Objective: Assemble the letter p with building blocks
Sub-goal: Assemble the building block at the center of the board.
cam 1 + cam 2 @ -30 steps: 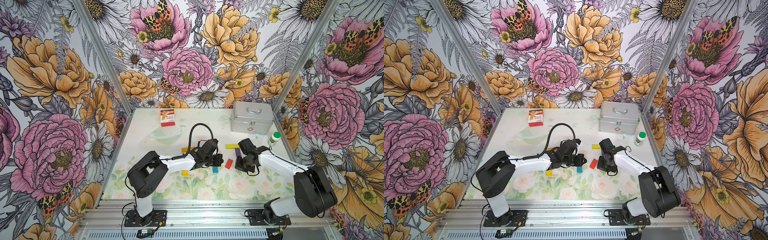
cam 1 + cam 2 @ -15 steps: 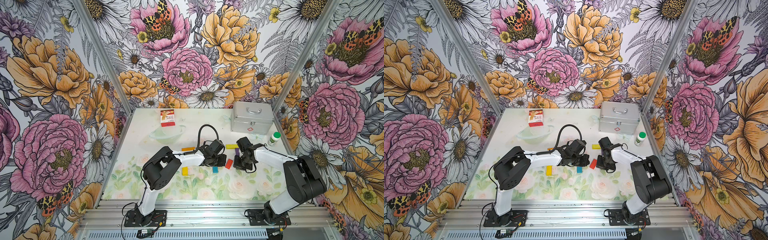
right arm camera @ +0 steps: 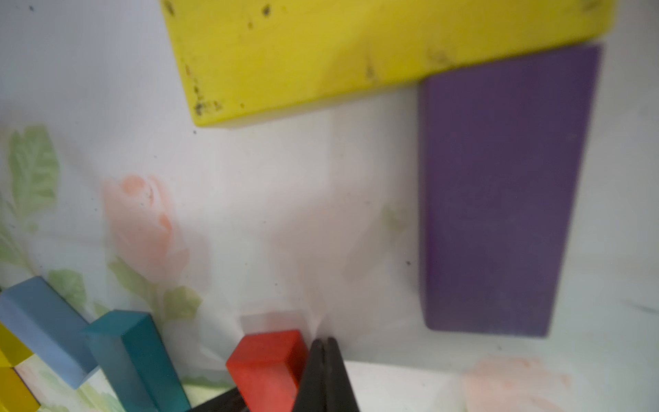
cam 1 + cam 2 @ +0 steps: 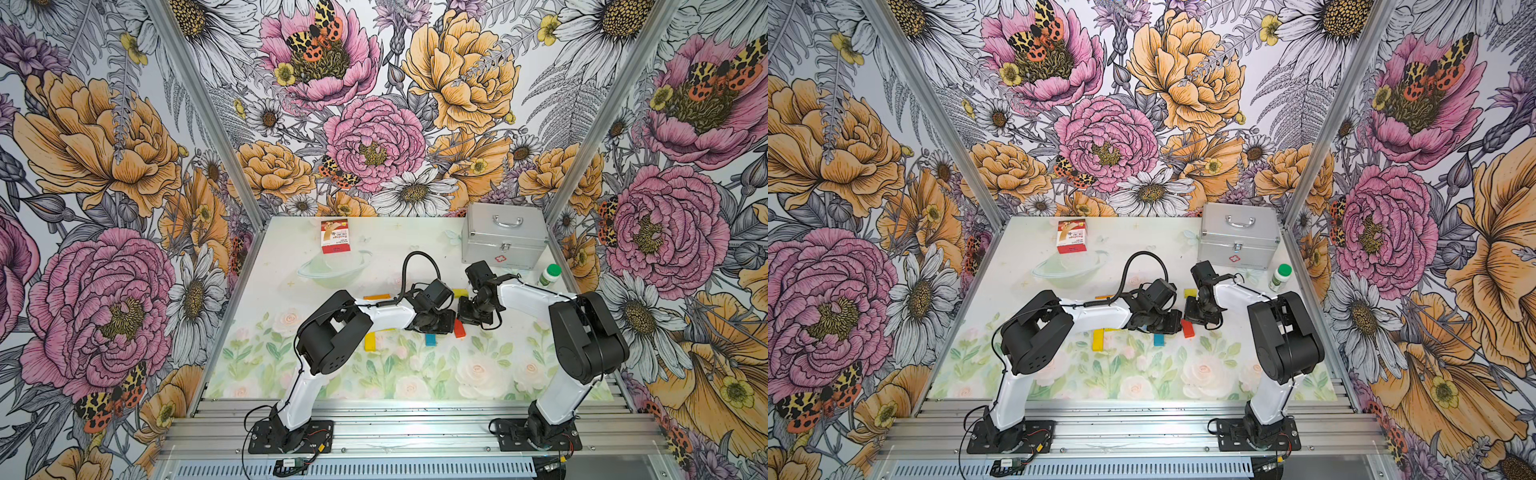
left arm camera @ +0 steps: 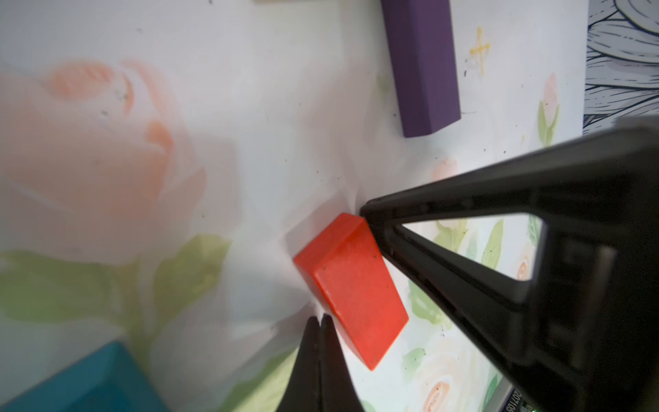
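In a top view, both arms meet mid-table (image 4: 415,376) over the red block (image 4: 458,329), part hidden, long axis roughly near-to-far; the near strip lies free. Left wrist view: left gripper (image 5: 320,321) pinched together, empty, just beside the red block's long side; right gripper (image 5: 364,211) at its corner; purple block (image 5: 420,67) cut off. Right wrist view: right gripper closed, empty, beside the red block; yellow block (image 3: 374,53) blurred, crossing purple's end.
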You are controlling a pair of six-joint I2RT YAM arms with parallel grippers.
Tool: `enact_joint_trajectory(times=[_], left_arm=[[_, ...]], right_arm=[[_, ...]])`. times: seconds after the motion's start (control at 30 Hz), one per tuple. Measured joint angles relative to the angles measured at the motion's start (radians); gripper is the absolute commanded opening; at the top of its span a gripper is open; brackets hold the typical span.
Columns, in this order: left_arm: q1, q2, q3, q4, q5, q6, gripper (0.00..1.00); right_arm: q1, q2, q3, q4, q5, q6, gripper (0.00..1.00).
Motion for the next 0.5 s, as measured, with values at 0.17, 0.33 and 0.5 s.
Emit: enact_joint_trajectory(times=[0.17,0.33,0.5], left_arm=[[0.017,0.024,0.03,-0.006,0.013,0.0,0.0],[0.052,0.047,0.061,-0.011,0.027,-0.004,0.0],[0.09,0.083,0.114,-0.011,0.029,-0.012,0.0]], right_arm=[[-0.011,0.038,0.042,0.009,-0.016,-0.016,0.0],[-0.021,0.059,0.067,0.019,-0.023,-0.023,0.0],[-0.034,0.085,0.096,0.018,-0.044,-0.032,0.0]])
